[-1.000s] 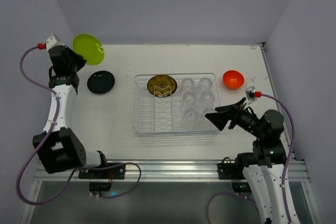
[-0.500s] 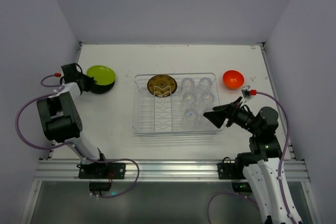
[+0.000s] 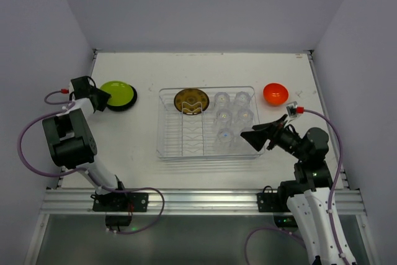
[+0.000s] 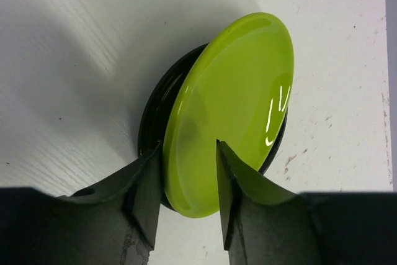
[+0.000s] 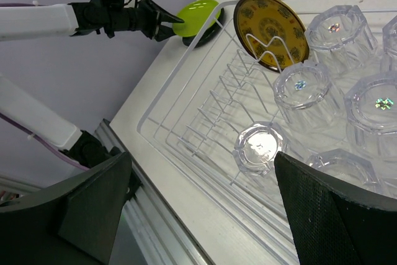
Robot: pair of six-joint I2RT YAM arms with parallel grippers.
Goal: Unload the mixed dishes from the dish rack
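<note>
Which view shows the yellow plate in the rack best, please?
The right wrist view: the yellow plate is close, its pattern visible, propped in a wire slot of the rack. The top view shows it small, in the far-left corner. The left wrist view misses it.

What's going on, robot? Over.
Left hand straddles green plate on black dish, grip unclear. Right hand open by rack. Six cups, yellow plate in rack. Nothing blocking.
</note>
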